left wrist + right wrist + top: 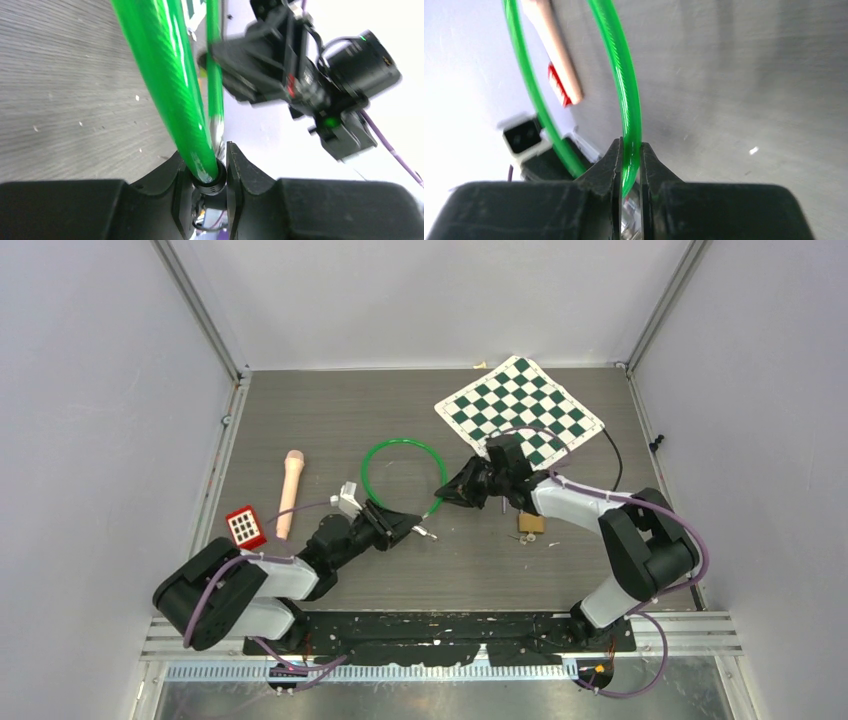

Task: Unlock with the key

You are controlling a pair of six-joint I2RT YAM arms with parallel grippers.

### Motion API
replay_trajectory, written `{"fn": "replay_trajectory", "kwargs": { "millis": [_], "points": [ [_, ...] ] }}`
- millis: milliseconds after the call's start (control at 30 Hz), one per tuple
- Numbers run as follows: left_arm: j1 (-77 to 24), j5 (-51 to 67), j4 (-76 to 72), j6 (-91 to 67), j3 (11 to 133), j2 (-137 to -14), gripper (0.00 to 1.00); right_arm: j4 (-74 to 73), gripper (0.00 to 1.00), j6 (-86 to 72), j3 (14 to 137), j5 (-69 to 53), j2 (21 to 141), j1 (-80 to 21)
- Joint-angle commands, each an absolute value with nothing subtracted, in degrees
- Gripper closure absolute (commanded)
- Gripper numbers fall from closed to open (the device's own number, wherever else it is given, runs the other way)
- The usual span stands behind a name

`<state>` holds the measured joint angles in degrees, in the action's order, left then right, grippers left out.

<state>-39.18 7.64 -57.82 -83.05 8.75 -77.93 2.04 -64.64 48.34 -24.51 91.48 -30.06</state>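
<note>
With my left end effector clamped on the green cable lock and my right end effector pinching its cable above the desk, I should keep both ends steady and untwisted.

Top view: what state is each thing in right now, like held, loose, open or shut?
Cable, curled in a ring, held by both grippers; locked or not, cannot tell.
Left gripper, shut on the cable's black end.
Right gripper, shut on the cable.
Chess mat, flat, loose.
Pink stick, lying loose.
Red keypad, lying loose.
Brass piece, lying loose.
</note>
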Motion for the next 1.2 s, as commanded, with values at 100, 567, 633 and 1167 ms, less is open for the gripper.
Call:
{"fn": "replay_trajectory", "kwargs": {
  "millis": [100,567,633,1167],
  "points": [
    [-38.3,15.0,-61.9,-78.0,5.5,-67.8,1.0,18.8,0.95,-59.7,44.9,-21.6,89.2,-23.5],
    [-37.3,4.7,-13.1,-62.5,15.5,-49.4,1.0,7.1,0.92,-39.0,48.4,-17.4,92.0,-25.4],
    [-37.1,2.0,-5.7,-61.1,16.8,-48.4,1.0,1.4,0.86,-35.9,50.6,-13.4,92.8,-26.3],
    [-32.8,-1.6,9.8,-63.8,18.7,-55.1,0.76,-18.8,0.42,-25.9,59.1,9.4,89.1,-30.9]
  ]
}}
